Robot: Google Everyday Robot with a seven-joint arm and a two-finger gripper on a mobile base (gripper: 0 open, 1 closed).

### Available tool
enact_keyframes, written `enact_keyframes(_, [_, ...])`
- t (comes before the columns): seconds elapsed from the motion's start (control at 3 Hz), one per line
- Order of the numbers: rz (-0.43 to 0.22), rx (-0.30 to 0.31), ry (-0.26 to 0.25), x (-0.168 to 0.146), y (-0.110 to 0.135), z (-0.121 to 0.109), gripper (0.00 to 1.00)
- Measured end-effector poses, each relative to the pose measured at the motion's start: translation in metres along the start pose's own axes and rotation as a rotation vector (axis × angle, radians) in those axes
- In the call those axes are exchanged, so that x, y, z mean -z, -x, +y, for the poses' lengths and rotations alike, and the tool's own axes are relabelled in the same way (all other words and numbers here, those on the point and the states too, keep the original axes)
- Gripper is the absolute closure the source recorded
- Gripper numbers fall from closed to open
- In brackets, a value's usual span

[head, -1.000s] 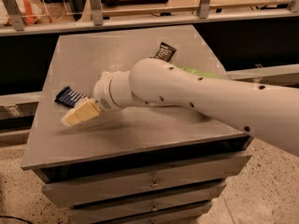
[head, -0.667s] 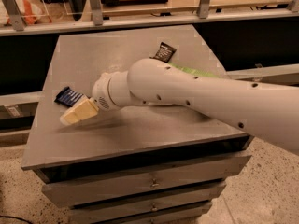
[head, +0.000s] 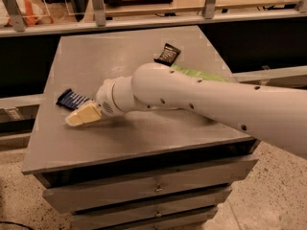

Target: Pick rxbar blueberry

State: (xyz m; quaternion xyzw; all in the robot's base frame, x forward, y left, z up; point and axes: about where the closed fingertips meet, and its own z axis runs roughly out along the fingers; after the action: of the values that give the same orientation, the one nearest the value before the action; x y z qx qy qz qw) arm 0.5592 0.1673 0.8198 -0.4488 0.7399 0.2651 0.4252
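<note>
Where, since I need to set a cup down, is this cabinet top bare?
Bare: the back-left of the cabinet top, behind the rxbar blueberry and left of the dark bar; also the front strip before the arm. Crowded: the left edge, gripper beside that wrapper, and the right, arm over green bag.

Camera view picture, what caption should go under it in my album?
Robot gripper low over the gray cabinet top, right beside the rxbar blueberry.

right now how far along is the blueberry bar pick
Done: the reach; the claw is low over the table, right beside the bar. In hand: the approach to a grasp; whether they touch is unclear. Left: gripping and lifting, since the bar lies flat on the table.
</note>
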Motion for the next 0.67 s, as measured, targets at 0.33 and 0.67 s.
enact_keyframes(0.33, [-0.011, 0.018, 0.017, -0.0019, -0.0001, 0.0032, 0.41])
enact_keyframes(0.67, [-0.016, 0.025, 0.022, -0.0021, 0.0005, 0.0038, 0.64])
